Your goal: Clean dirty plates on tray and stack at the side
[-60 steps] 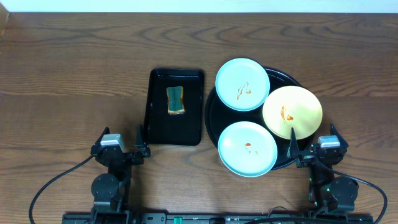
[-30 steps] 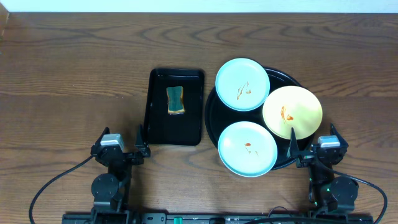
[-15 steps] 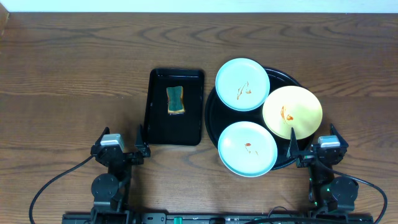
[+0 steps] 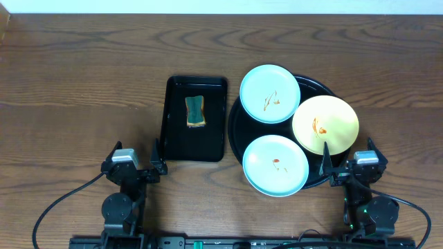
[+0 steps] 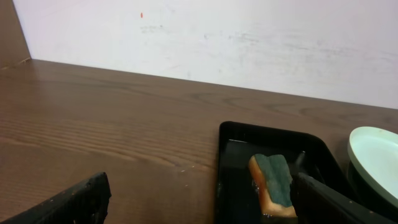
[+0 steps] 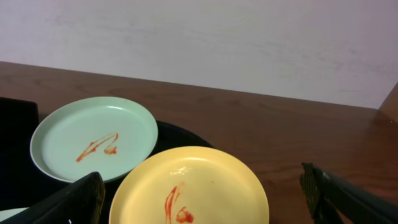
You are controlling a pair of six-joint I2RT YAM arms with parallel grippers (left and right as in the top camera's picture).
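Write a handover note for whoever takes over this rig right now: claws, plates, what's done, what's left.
Left claw: open, empty, parked at the near table edge.
Right claw: open, empty, parked beside the large round glossy black tray.
All three plates sit on that tray, each with an orange-brown smear: far light blue plate, pale yellow plate, near light blue plate.
Green-topped sponge lies in the small rectangular black tray, untouched.
Done: nothing.
Left: wipe all three plates, stack them at the side.
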